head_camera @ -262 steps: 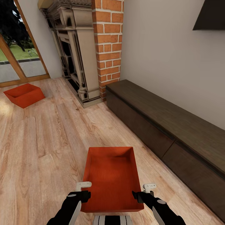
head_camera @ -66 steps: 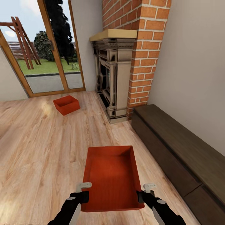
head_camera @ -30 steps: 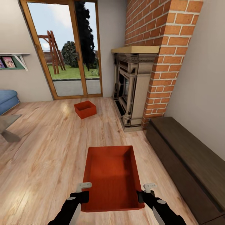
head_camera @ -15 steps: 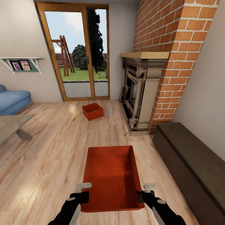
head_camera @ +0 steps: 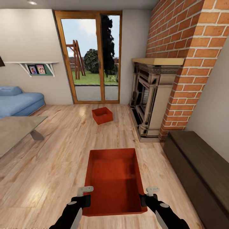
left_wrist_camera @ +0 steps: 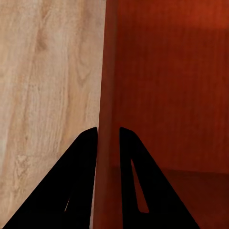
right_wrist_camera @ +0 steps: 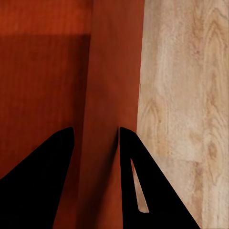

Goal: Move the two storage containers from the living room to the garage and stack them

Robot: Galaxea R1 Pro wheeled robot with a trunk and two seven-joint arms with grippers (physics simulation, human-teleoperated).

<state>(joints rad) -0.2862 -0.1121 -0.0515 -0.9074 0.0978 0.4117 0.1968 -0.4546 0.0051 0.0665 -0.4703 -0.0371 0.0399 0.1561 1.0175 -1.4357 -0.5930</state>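
- Both arms reach fwd and low from the near edge of the head view, black forearms angled inward, one on each side of the held container (head_camera: 114,179).
- Left gripper (head_camera: 85,198) sits at the bin's near-left corner. Left wrist view: left gripper (left_wrist_camera: 109,138) has its two dark fingers (left_wrist_camera: 81,162) straddling the thin left wall, one outside over the wood floor (left_wrist_camera: 43,95), one inside over the bin's bottom, closed onto that wall.
- Right gripper (head_camera: 144,198) mirrors it at the near-right corner. Right wrist view: right gripper (right_wrist_camera: 95,138) clamps the right wall the same way, one finger inside, one outside, pinched tight on the wall.
- Held container: orange-red, open-top, rectangular, long axis running near-to-far, level, centred between the two arms just ahead of the robot, over the light plank floor (head_camera: 47,152). Its inside shows in the wrist views too, container (left_wrist_camera: 171,86) and container (right_wrist_camera: 43,86).
- Second container (head_camera: 102,115) sits on the floor far ahead, slightly left of centre, turned a bit askew, near the glass door (head_camera: 90,57) and left of the fireplace (head_camera: 151,95). Well apart from the held one.
- Right side: brick chimney (head_camera: 194,47), then a dark low cabinet (head_camera: 197,168) along the wall.
- Left side: blue sofa (head_camera: 19,101) far, grey coffee table (head_camera: 16,130) nearer, wall shelf (head_camera: 35,66) w/ small pictures above.
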